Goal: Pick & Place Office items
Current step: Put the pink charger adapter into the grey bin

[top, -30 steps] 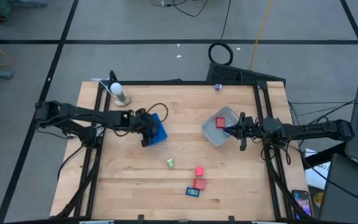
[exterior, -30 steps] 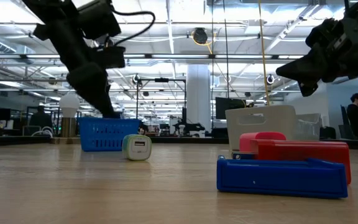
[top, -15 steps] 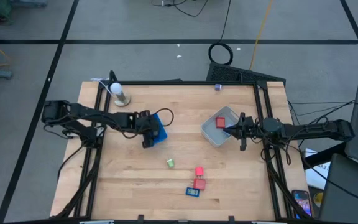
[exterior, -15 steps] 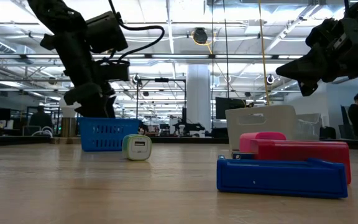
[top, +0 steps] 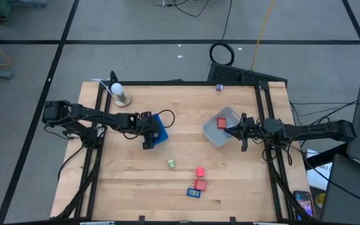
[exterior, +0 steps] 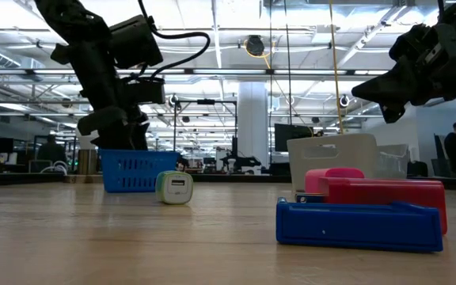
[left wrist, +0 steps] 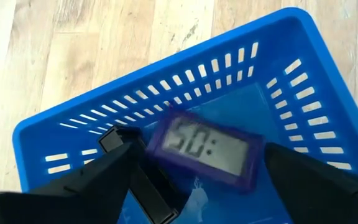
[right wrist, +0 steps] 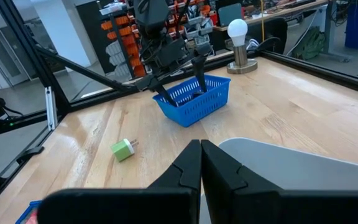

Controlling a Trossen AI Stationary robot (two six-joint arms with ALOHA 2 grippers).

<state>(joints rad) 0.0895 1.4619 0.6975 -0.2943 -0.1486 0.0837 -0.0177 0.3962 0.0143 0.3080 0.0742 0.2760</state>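
My left gripper [left wrist: 197, 149] hangs open over the blue basket [top: 160, 130]. A purple-framed digital display [left wrist: 207, 148] and a black piece [left wrist: 138, 180] lie inside the basket, and the fingers stand apart on either side of them. My right gripper [right wrist: 201, 146] is shut and hovers over the clear tub [top: 220, 128], which holds a red block [top: 221, 123]. On the table lie a green bit [top: 171, 164], two red blocks [top: 200, 178] and a dark flat rectangle with blue [top: 194, 193].
A lamp with a white bulb [top: 119, 94] stands near the table's far left corner. A small purple piece [top: 219, 87] sits at the far edge. Bare wood lies between the basket, the tub and the loose pieces near the near edge.
My left gripper has dropped a little over the blue basket and opened wider. It has since held still. The right arm has kept still.
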